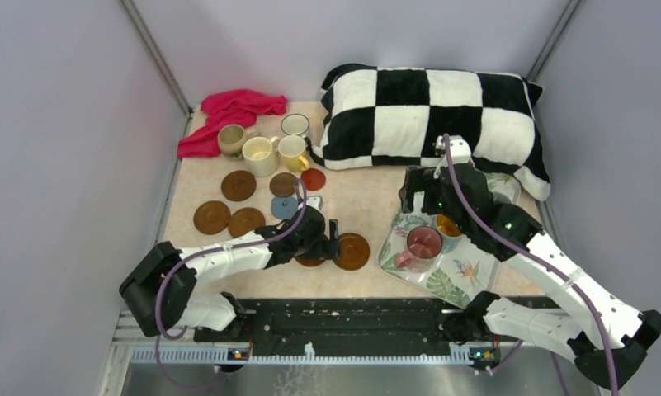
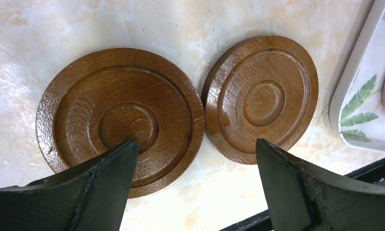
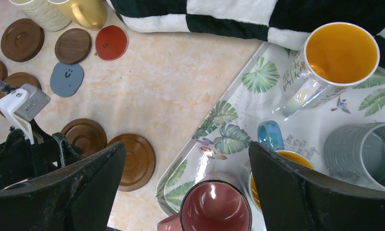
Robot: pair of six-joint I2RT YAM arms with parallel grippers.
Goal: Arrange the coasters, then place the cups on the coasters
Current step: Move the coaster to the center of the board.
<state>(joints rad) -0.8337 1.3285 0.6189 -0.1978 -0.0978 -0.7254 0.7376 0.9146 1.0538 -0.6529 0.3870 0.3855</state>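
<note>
Several round coasters lie on the table's left half: brown ones (image 1: 238, 186), a blue-grey one (image 1: 284, 207) and a red one (image 1: 313, 179). Two more brown coasters (image 2: 120, 118) (image 2: 262, 98) lie side by side near the front edge. My left gripper (image 2: 195, 163) hangs open just over them, its left finger above the left one. Cups stand at the back left: tan (image 1: 232, 139), cream (image 1: 259, 155), yellow (image 1: 292, 152). Others stand on the leaf-print tray (image 3: 219, 120): pink (image 3: 216, 209), orange-lined white (image 3: 341, 48), grey (image 3: 368, 154), blue-handled (image 3: 271, 134). Above the pink cup, my right gripper (image 3: 185, 159) is open and empty.
A black-and-white checked pillow (image 1: 434, 111) fills the back right, overlapping the tray's far corner. A crumpled pink cloth (image 1: 228, 115) lies in the back left corner. A fourth cup (image 1: 295, 124) stands by the pillow. Grey walls close in both sides.
</note>
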